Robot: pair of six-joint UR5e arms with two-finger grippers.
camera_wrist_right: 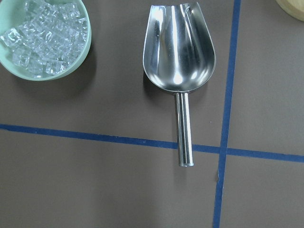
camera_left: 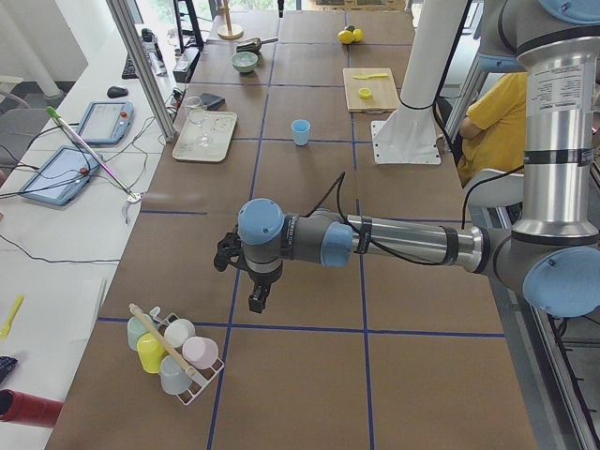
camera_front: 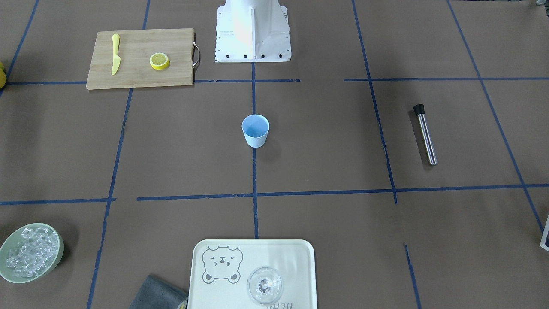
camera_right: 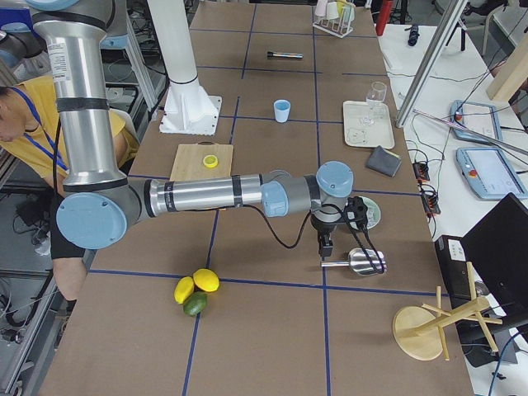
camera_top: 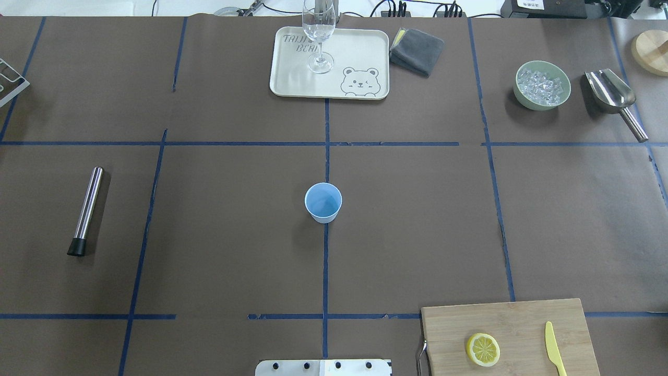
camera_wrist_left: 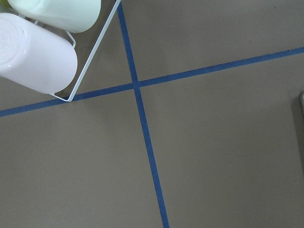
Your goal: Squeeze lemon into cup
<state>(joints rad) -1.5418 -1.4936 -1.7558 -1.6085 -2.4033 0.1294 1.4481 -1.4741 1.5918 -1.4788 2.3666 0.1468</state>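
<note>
Fingers are spread wide on both the left gripper (camera_left: 256,302), hanging over the table near a rack (camera_left: 192,389), and the right gripper (camera_right: 325,247), above a scoop (camera_right: 363,261). Lemon (camera_front: 159,61) lies cut face up on a board (camera_front: 141,73) near a knife (camera_front: 115,54); cup (camera_front: 255,131) stands upright mid-table, well apart.

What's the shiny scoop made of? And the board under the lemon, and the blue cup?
The scoop looks like polished metal, likely steel: it mirrors light in bright streaks. The board looks like bamboo or wood: pale tan, matte, with fine straight grain lines. The cup is plain matte light blue, without shine: probably plastic, maybe ceramic.
</note>
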